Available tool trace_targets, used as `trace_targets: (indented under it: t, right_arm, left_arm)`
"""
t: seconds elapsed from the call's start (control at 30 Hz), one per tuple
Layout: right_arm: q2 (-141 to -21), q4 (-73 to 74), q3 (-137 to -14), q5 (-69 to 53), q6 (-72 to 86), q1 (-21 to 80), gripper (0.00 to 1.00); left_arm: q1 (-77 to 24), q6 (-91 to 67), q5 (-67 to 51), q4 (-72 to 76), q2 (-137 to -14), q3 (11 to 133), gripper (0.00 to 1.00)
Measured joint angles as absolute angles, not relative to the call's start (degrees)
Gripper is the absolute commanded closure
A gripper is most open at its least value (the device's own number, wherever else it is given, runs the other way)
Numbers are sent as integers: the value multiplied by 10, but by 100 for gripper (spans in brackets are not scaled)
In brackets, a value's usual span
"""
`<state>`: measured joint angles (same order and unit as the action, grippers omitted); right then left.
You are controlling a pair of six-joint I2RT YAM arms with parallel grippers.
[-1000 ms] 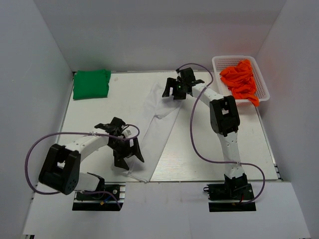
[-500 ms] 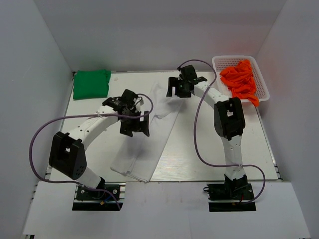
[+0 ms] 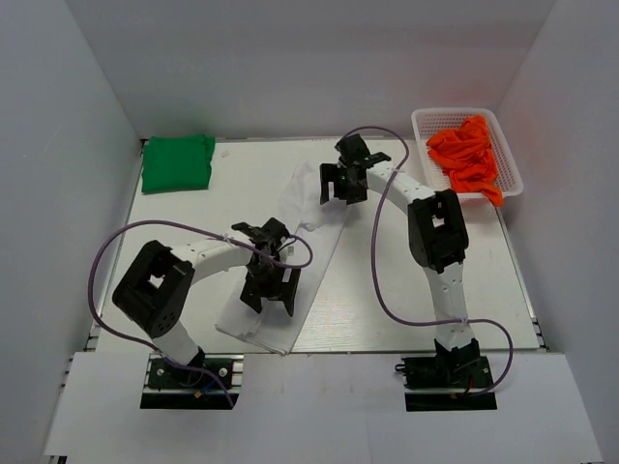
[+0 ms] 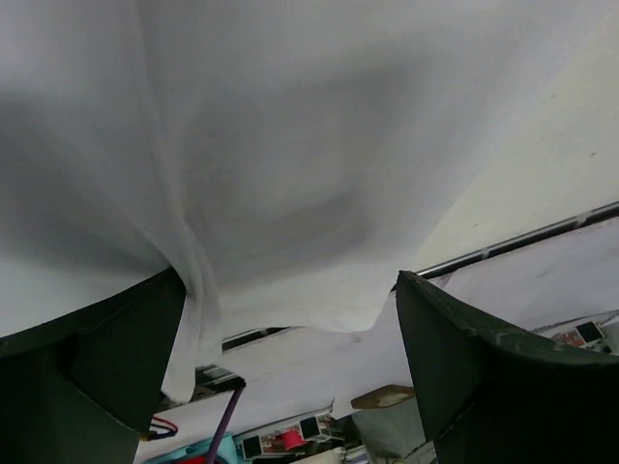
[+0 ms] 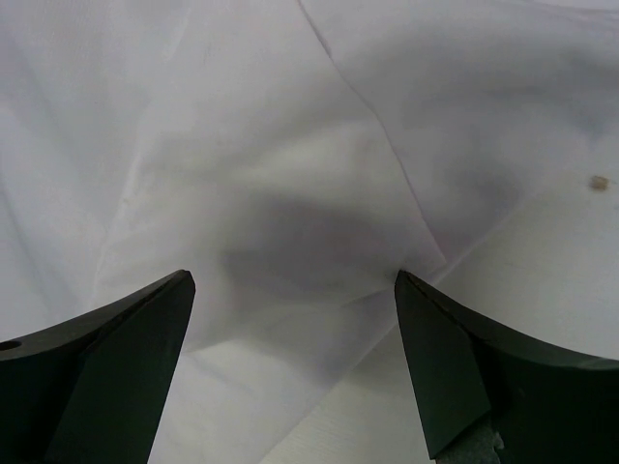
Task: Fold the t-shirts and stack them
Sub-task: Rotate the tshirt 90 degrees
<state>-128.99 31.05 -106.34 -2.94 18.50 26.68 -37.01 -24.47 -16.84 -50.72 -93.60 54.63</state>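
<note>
The white t-shirt (image 3: 322, 240) lies as a long narrow strip, running diagonally from the table's far middle to its near edge. My left gripper (image 3: 268, 302) is open and low over the strip's near part. The left wrist view shows white cloth (image 4: 290, 145) between the spread fingers (image 4: 97, 367), with its hem just below. My right gripper (image 3: 339, 196) is open over the strip's far end. In the right wrist view, creased white cloth (image 5: 290, 193) lies between the fingers (image 5: 484, 377). The green t-shirt (image 3: 177, 162) sits folded at the far left corner.
A white lattice basket (image 3: 513, 159) holding orange cloth (image 3: 466, 153) stands at the far right. The table (image 3: 174, 217) is walled by white panels on the left, back and right. The arm bases and purple cables are at the near edge.
My left gripper swung from the near edge up to the strip's middle, then came back down over its near part. The shirt's near end now lies wider. My right gripper shifted slightly toward the near edge.
</note>
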Motion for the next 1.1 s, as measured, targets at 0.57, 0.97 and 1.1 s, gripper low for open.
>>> trace_targets:
  t: [0.57, 0.97, 1.1]
  right_arm:
    - [-1415, 316, -1238, -38, 191, 249, 10]
    - [-1411, 311, -1269, -56, 149, 200, 10]
    - [-1369, 314, -1244, -58, 146, 199, 10]
  left_arm:
    - [-536, -294, -257, -520, -1112, 736, 0]
    - [-547, -312, -128, -547, -1092, 869, 0]
    - [-540, -344, -88, -551, -968, 808, 0]
